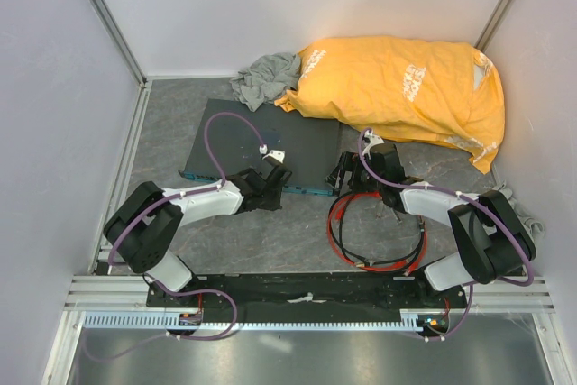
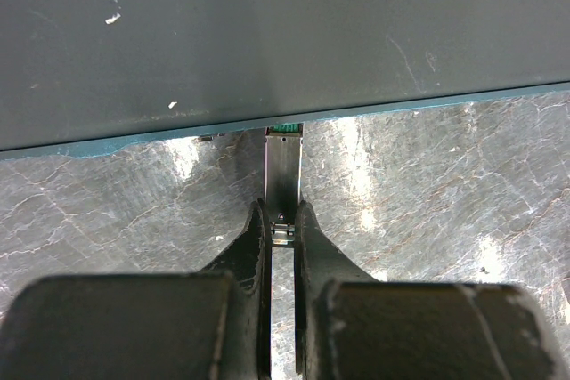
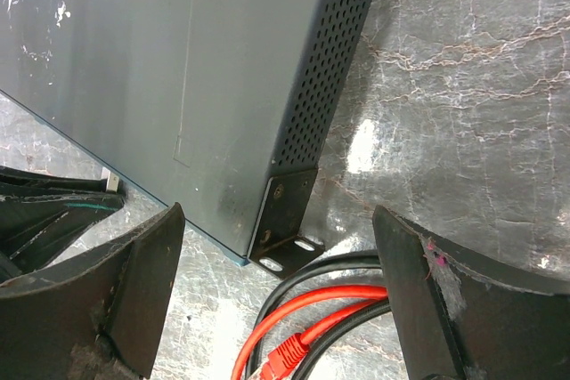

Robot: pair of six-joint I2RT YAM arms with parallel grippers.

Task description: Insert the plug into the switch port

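Plug (image 3: 287,353) lies inside the wide-open right tool (image 3: 278,215); left tool (image 2: 281,217) pinches a silver module (image 2: 283,166).

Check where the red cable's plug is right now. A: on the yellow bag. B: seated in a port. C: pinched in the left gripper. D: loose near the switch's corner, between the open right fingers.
D: the right wrist view shows the plug on its red cable lying free by the corner of the switch, between the fingers of the open right gripper; the left gripper pinches a silver module instead.

red cable (image 3: 329,295) cropped below, switch ports indiscernible
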